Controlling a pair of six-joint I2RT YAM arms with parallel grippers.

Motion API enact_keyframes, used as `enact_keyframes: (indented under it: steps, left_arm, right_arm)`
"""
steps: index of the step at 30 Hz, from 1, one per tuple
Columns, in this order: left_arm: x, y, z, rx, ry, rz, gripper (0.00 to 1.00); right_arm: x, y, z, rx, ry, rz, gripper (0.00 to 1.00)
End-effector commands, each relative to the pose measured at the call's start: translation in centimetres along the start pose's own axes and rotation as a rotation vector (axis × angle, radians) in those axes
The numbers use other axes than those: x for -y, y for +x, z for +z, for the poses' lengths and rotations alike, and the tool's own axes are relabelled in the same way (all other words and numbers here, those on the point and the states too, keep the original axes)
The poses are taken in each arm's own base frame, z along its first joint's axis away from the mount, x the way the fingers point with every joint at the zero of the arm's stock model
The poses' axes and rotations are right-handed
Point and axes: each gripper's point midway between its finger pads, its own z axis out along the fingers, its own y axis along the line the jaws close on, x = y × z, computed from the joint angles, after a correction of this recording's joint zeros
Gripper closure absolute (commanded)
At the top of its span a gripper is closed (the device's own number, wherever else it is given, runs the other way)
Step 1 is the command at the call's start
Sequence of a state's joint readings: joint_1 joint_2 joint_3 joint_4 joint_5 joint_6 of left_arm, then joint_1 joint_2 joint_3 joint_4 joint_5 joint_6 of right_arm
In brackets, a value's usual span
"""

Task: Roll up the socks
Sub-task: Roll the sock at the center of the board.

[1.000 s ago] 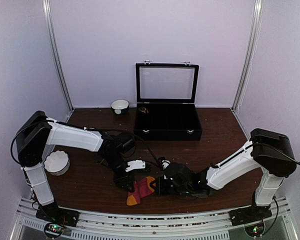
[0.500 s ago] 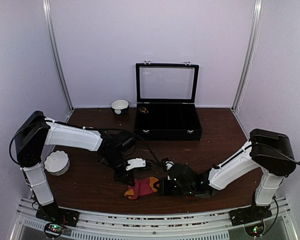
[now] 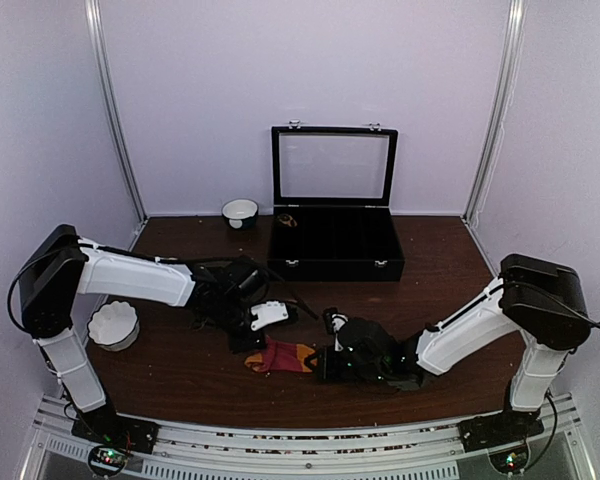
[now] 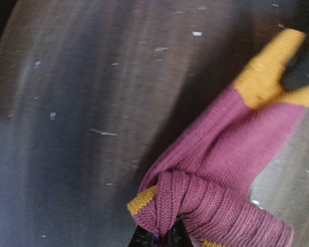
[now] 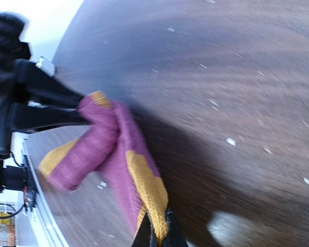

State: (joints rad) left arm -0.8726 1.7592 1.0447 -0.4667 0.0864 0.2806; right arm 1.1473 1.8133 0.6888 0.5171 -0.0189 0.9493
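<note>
magenta sock (image 3: 280,355) pinched by left gripper (image 3: 253,345) and right gripper (image 3: 321,362).

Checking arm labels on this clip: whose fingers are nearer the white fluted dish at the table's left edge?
Left. The left fingers pinch the magenta sock at its end toward the dish; the right fingers hold its orange toe, farther right of the dish.

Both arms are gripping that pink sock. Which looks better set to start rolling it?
Probably left: the left pincer pinches the sock at its ribbed end, bunched into a fold to roll from, while the right pincer only anchors the orange end.
</note>
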Motion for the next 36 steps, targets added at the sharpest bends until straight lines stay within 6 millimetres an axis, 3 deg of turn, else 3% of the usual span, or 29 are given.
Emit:
enact_keyframes:
  steps: [1,3,7,11,14,17,22,25,27,29,33,36]
  left_arm:
    - [-3.6,0.6,-0.1,-0.023,-0.203,-0.062,1.00]
    - [-3.5,0.8,0.7,-0.046,-0.192,-0.067,1.00]
    - [-3.4,1.5,2.1,-0.116,-0.167,-0.089,1.00]
    - [-3.3,2.2,2.8,-0.167,-0.165,-0.097,1.00]
    - [-3.1,2.6,3.3,-0.199,-0.153,-0.108,1.00]
    - [-2.6,2.5,3.2,-0.198,-0.127,-0.129,1.00]
    - [-1.1,1.5,2.3,-0.155,-0.036,-0.158,0.98]
    - [-0.3,0.5,1.0,-0.105,0.010,-0.162,0.75]
    - [0.0,-0.1,-0.1,-0.067,0.030,-0.160,0.52]
    - [-0.1,-0.5,-1.1,-0.035,0.046,-0.169,0.43]
    - [-1.0,-0.5,-2.4,-0.009,0.081,-0.213,0.44]
    - [-1.4,0.1,-2.6,-0.012,0.126,-0.256,0.47]
  right_arm:
    - [-1.9,-0.7,0.6,0.000,-0.062,0.004,1.00]
    - [-2.3,-0.8,0.8,0.003,-0.075,0.005,0.97]
    - [-0.6,-1.0,1.0,0.012,0.006,-0.011,0.88]
    - [2.5,-2.1,-0.1,0.059,0.140,-0.034,0.60]
    - [3.9,-3.7,-2.0,0.125,0.238,-0.084,0.50]
    - [2.0,-4.3,-3.8,0.194,0.232,-0.186,0.46]
    - [-4.8,-3.8,-4.8,0.260,0.214,-0.528,0.44]
    - [-7.1,-3.4,-3.6,0.233,0.182,-0.612,0.44]
    - [-7.9,-3.3,-2.9,0.220,0.163,-0.618,0.44]
    - [-8.6,-3.4,-2.2,0.212,0.134,-0.605,0.44]
    - [-8.8,-3.1,-0.7,0.167,0.110,-0.569,0.46]
    - [-8.5,-2.5,0.3,0.119,0.079,-0.552,0.55]
